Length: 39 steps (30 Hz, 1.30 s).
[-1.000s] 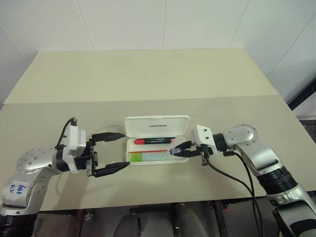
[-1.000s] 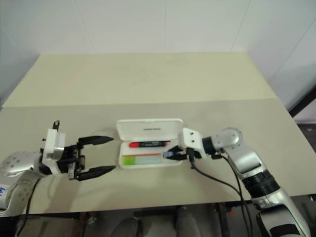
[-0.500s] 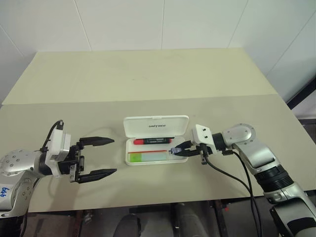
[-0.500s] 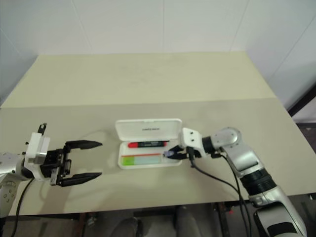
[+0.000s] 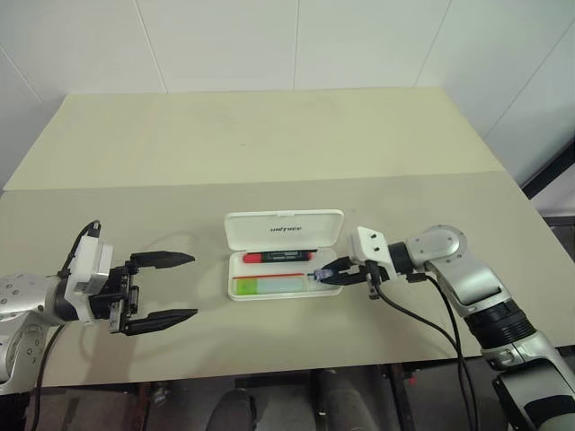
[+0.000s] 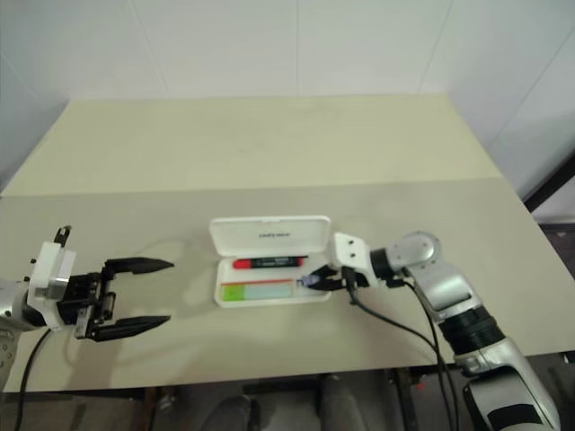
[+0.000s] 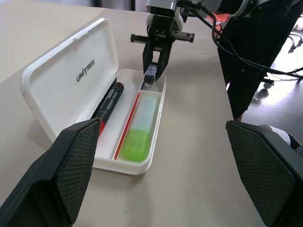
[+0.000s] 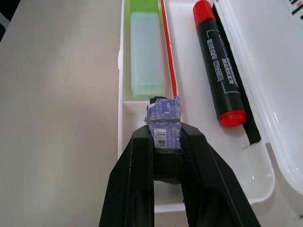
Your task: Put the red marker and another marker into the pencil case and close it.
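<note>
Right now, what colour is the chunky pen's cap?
Bright green, clearest in the left wrist view: the highlighter lies in the pencil case.

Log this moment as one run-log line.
white plastic pencil case: lid open | red-capped black marker, green highlighter: inside | right gripper: shut on small purple-wrapped block | left gripper: open, empty

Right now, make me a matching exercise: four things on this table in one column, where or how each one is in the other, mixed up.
Things:
1. red marker
2. highlighter
3. left end effector
4. right end effector

States:
A. open, apart from the pencil case
B. shut on a small purple-wrapped block
C. in the case's compartment nearer the lid
D. in the compartment farther from the lid

Pairs: 1-C, 2-D, 3-A, 4-B
</note>
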{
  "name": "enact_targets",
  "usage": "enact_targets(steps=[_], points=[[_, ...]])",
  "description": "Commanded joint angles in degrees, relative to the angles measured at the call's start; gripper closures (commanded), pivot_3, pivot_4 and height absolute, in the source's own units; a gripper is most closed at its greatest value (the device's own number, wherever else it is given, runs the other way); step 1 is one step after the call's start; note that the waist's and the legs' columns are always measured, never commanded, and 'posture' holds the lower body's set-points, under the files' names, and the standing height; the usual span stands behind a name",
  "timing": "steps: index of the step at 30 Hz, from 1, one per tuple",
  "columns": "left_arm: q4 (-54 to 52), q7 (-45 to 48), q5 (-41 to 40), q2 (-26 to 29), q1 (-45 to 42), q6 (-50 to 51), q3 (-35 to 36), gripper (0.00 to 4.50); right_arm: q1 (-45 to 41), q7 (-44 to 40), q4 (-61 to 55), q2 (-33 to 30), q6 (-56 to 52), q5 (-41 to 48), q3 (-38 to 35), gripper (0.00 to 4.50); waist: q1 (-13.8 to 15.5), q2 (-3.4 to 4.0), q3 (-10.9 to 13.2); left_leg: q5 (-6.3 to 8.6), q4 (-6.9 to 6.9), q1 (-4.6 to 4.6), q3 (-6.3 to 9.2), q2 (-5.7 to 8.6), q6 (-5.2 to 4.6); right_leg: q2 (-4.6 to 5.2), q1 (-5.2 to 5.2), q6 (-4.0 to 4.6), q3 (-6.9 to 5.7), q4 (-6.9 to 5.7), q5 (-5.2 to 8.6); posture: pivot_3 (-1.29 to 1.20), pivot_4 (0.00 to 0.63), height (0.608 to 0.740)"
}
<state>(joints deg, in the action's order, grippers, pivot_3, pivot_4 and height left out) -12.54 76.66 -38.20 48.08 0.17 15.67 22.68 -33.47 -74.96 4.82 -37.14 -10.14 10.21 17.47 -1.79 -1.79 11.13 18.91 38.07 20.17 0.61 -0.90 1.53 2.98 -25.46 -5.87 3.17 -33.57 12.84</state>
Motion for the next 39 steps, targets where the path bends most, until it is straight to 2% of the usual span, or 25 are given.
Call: enact_targets(steps=[1,12,18,22,24,29,39], points=[[0.34,0.72,-1.06,1.17,-0.07,-1.02,2.54,0.00,-0.97,-0.56,-2.10,-0.72,-0.19,1.06,-1.96,4.12,-0.03,0.00,0.00,0.00,0.00,0.00,0.00,0.00,0.00,0.00,0.00,0.00,0.00,0.00,0.00,0.00,0.150,0.740],[2.14,1.74,-0.53,2.03,-0.29,-1.73,3.48,0.00,-1.25,-0.54,-2.27,-0.13,-0.18,1.76,-1.96,4.12,0.00,0.00,0.00,0.00,0.00,-0.02,0.00,-0.02,0.01,0.00,-0.01,-0.01,-0.04,-0.06,0.00,0.00,0.150,0.740],[2.31,0.93,-0.28,1.49,-1.06,-2.16,2.37,0.00,-1.73,-0.64,-2.86,0.10,-0.79,2.11,-1.85,2.09,-0.01,0.00,0.00,0.00,0.00,-0.02,0.00,-0.02,0.01,0.00,-0.01,-0.05,-0.04,-0.06,-0.03,0.00,0.150,0.740],[2.09,0.30,-0.33,1.09,-1.69,-2.11,1.69,0.00,-1.48,-0.34,-3.63,-0.09,-1.53,2.30,-2.13,0.56,0.01,0.00,0.00,0.00,0.00,-0.02,0.00,-0.02,0.01,0.00,-0.01,-0.05,-0.05,-0.07,-0.03,0.00,0.150,0.740],[1.90,-0.07,-0.37,0.91,-2.05,-1.92,1.29,0.00,-1.38,0.05,-4.42,-0.24,-2.34,2.58,-2.43,0.02,-0.01,0.00,0.00,0.00,0.00,-0.02,0.00,-0.02,0.01,0.00,-0.01,-0.10,-0.05,-0.07,-0.06,0.00,0.150,0.740],[1.22,-1.35,-0.97,0.09,-3.24,-1.33,0.39,0.00,-0.78,0.81,-7.40,-1.07,-4.98,3.98,-3.69,0.02,0.03,0.01,0.00,0.01,0.00,-0.01,0.01,-0.02,0.01,0.00,-0.02,-0.13,-0.06,-0.07,-0.07,0.00,0.150,0.740],[-1.13,-5.98,-2.77,-1.93,-7.76,1.24,-1.83,0.00,4.39,3.80,-22.01,-5.77,-17.17,12.14,-10.81,0.02,0.22,0.01,0.01,0.01,0.00,0.01,0.05,-0.01,0.02,0.00,-0.02,-0.16,-0.08,-0.07,-0.09,0.00,0.150,0.740]])
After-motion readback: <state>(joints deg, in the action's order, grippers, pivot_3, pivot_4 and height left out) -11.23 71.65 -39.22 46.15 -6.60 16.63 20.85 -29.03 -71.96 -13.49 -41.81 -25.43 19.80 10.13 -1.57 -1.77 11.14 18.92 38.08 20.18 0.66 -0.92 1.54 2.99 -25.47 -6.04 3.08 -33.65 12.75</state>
